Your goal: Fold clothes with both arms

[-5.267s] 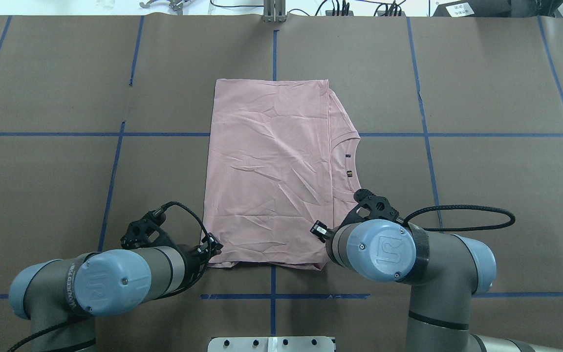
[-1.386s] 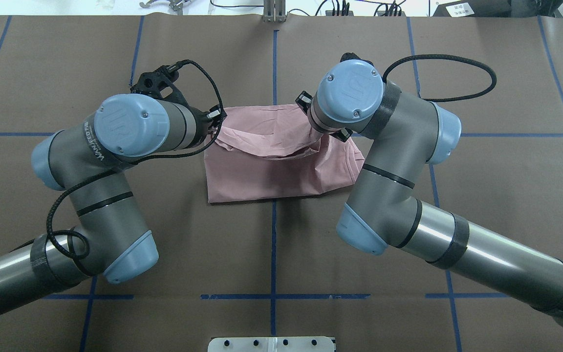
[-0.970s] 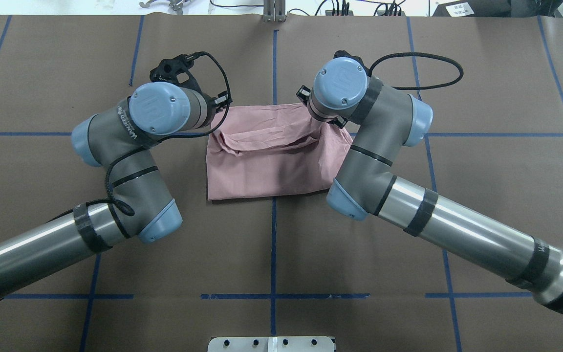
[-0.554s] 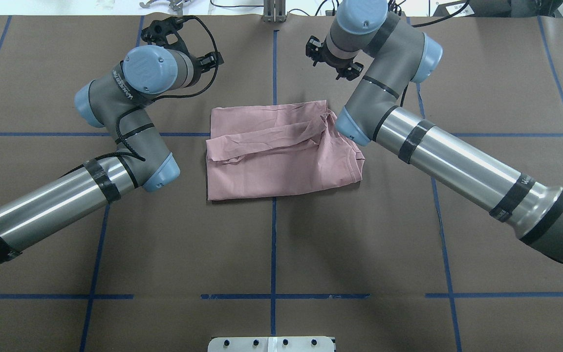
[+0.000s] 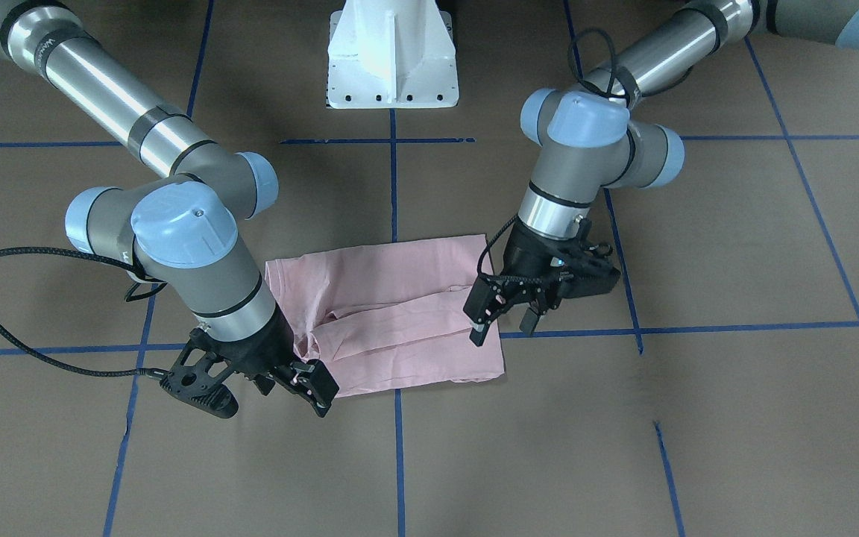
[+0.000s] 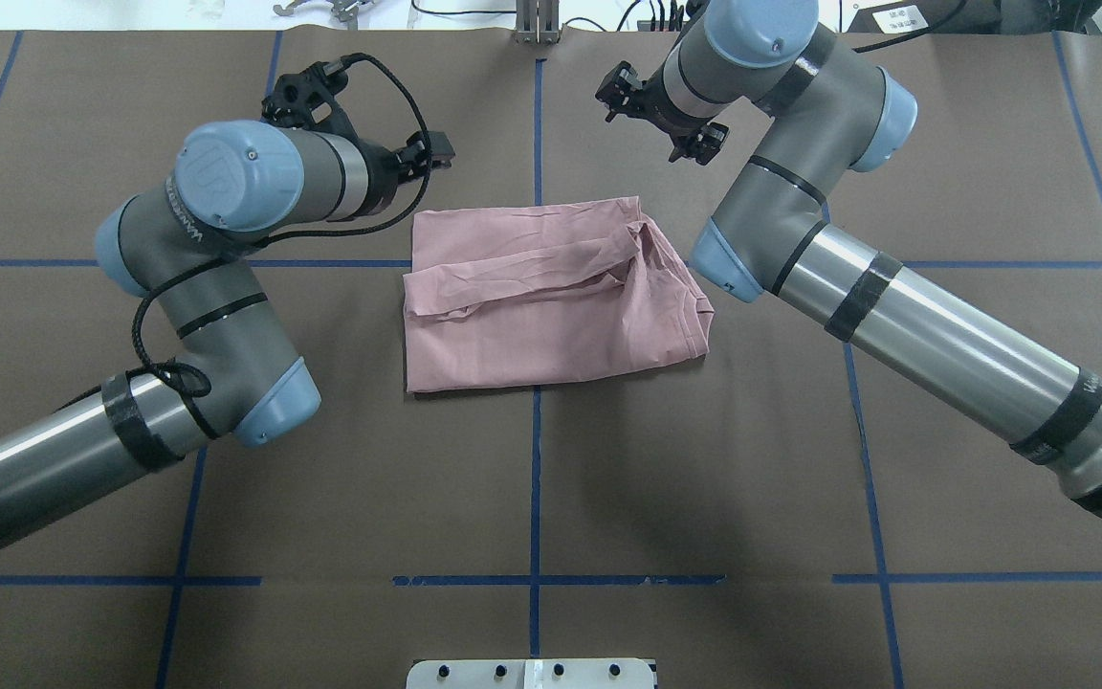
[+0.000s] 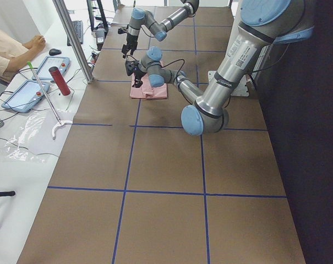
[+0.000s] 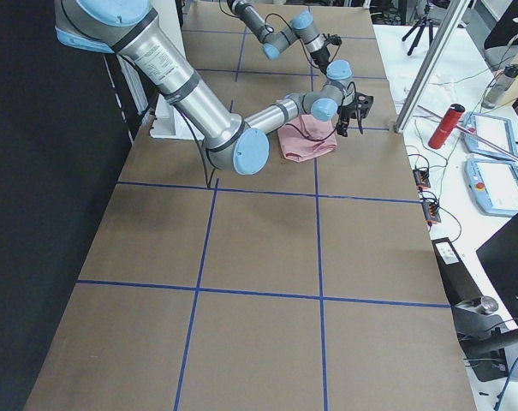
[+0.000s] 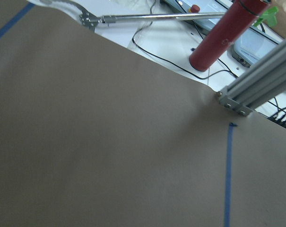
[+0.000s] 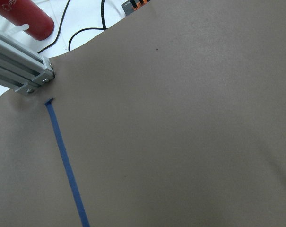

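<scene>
The pale pink T-shirt [image 6: 551,297] lies folded in half on the table, plain side up with the print hidden. A loose creased flap runs across its far half, and the collar end is at its right [image 6: 694,316]. It also shows in the front view [image 5: 400,321]. My left gripper [image 6: 427,158] is open and empty, just past the shirt's far left corner; in the front view [image 5: 504,321] it hovers over that edge. My right gripper [image 6: 658,117] is open and empty, past the far right corner, also in the front view [image 5: 291,384]. Both wrist views show table, with the post and red cylinder beyond its edge.
Brown paper with blue tape lines [image 6: 536,478] covers the table. An aluminium post [image 9: 256,90] and a red cylinder [image 9: 223,33] stand just beyond the far edge. The white pedestal base [image 5: 392,56] is at the robot's side. Tablets [image 7: 28,93] lie on the side bench.
Both grippers carried the near hem to the far edge, folding the shirt in half, then let go and drew back past that edge. Since then the arms have only shifted slightly.
</scene>
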`<move>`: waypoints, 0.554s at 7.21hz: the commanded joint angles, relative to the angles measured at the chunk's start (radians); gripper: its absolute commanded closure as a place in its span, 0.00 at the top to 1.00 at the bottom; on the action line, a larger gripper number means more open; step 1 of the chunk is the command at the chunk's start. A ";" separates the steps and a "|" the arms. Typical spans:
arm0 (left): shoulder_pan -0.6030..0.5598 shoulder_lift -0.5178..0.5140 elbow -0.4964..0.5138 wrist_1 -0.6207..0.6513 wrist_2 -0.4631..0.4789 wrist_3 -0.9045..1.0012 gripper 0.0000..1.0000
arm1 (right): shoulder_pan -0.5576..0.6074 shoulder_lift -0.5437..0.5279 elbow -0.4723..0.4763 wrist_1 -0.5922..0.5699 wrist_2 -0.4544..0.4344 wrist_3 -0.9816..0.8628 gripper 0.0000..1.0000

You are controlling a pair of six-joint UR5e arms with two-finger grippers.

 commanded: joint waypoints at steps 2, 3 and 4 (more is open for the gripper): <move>0.201 -0.031 -0.073 0.384 0.018 0.009 0.00 | -0.003 -0.073 0.090 -0.001 0.004 -0.002 1.00; 0.199 -0.029 -0.061 0.350 0.046 0.049 0.00 | -0.004 -0.085 0.090 0.006 0.004 -0.010 1.00; 0.184 -0.029 -0.057 0.348 0.064 0.096 0.00 | -0.004 -0.086 0.092 0.007 0.004 -0.007 1.00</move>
